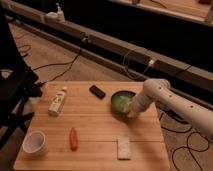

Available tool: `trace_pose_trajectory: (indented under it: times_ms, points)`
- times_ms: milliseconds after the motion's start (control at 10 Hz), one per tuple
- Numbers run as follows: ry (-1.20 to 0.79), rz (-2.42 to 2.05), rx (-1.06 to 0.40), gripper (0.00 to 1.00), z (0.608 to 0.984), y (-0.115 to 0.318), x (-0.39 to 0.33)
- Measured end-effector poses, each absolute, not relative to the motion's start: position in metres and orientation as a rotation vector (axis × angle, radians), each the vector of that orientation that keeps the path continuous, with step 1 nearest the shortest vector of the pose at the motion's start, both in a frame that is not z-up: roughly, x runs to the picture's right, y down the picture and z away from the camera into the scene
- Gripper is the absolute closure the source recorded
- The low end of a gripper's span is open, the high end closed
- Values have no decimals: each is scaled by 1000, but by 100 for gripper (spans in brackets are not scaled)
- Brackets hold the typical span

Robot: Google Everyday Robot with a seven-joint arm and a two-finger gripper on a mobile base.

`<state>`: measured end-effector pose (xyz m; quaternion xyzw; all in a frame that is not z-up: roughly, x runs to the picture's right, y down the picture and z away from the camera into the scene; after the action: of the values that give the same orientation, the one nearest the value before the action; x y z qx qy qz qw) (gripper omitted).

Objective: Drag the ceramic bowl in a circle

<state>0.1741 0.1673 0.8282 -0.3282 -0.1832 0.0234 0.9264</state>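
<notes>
The ceramic bowl (120, 101), wide, shallow and green inside with a dark rim, sits on the wooden table (95, 122) right of its middle. My white arm (172, 102) reaches in from the right. The gripper (131, 110) is at the bowl's near right rim, touching or just inside it, and hides that part of the rim.
A black flat object (97, 91) lies just left of the bowl. A white bottle (57, 100) lies at the left. A white cup (34, 142), a red-orange stick (73, 138) and a white pad (123, 148) sit along the front. Cables cover the floor behind.
</notes>
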Motion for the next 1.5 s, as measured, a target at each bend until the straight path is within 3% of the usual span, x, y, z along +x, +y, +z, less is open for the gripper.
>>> trace_pose_trajectory:
  times_ms: [300, 500, 900, 1100, 1500]
  points:
    - [-227, 119, -696, 100, 820, 173, 252]
    - [-143, 110, -645, 100, 848, 132, 282]
    - [-215, 17, -599, 100, 896, 90, 215]
    - [-317, -39, -629, 100, 887, 106, 163]
    - [-353, -31, -741, 100, 838, 163, 168]
